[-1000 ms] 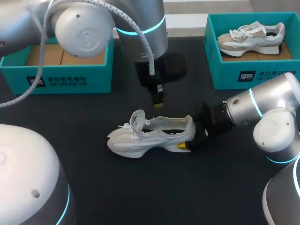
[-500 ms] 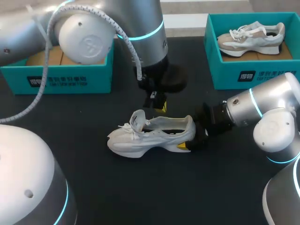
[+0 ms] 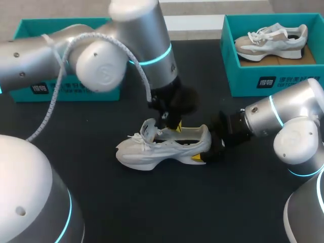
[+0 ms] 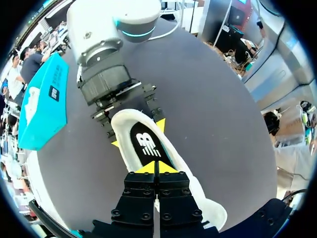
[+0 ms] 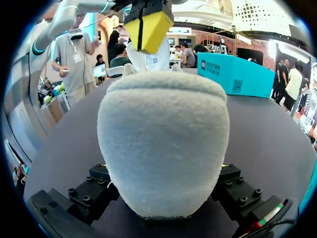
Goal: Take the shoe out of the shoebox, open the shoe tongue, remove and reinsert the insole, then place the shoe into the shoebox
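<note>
**Insole removal appeared to be the step in hand.** On the black table [image 3: 167,202], the far-right teal cardboard shoebox [image 3: 268,83] held a second pale sneaker [image 3: 273,41]. The contents of the far-left teal shoebox [image 3: 66,88] were hidden behind the left arm [image 3: 136,40]. The white chunky-soled sneaker [image 3: 162,149] stood near centre, outside both boxes, its heel clamped by the right gripper [image 3: 206,149]. The left gripper [image 4: 154,167], tips pressed together, sat at the shoe's opening over the black insole [image 4: 146,146]. The next move probably called for pinching the insole's edge and drawing it out.

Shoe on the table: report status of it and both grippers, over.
Left gripper shut, tips over the insole in the shoe opening. Right gripper clamped on the shoe's heel. Nothing in the way.
</note>
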Action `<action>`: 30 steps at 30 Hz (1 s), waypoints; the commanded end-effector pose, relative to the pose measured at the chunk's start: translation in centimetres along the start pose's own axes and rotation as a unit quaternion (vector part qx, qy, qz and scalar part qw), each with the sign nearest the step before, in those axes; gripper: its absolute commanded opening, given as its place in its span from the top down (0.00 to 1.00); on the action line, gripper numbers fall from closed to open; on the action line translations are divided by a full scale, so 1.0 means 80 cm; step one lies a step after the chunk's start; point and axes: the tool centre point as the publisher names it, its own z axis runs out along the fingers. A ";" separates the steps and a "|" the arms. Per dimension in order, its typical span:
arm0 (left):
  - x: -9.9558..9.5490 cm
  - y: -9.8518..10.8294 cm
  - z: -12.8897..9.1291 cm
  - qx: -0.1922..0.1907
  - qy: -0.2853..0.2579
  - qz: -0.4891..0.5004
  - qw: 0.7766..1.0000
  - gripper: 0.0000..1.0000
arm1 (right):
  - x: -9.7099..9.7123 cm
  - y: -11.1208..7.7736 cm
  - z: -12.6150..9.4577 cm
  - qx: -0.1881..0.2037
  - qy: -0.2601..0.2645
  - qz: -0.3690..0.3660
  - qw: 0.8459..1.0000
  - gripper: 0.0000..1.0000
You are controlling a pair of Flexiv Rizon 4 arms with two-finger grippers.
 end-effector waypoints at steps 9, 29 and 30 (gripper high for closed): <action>-0.002 -0.012 0.021 0.008 0.007 -0.013 1.000 1.00 | -0.003 -0.005 0.016 0.000 0.000 0.000 1.000 1.00; -0.011 0.003 0.075 -0.018 -0.009 -0.084 0.996 1.00 | -0.003 -0.005 0.016 0.000 0.000 0.000 1.000 1.00; -0.008 0.004 0.076 -0.018 -0.008 -0.084 0.996 1.00 | -0.003 -0.005 0.016 0.000 0.000 0.000 1.000 1.00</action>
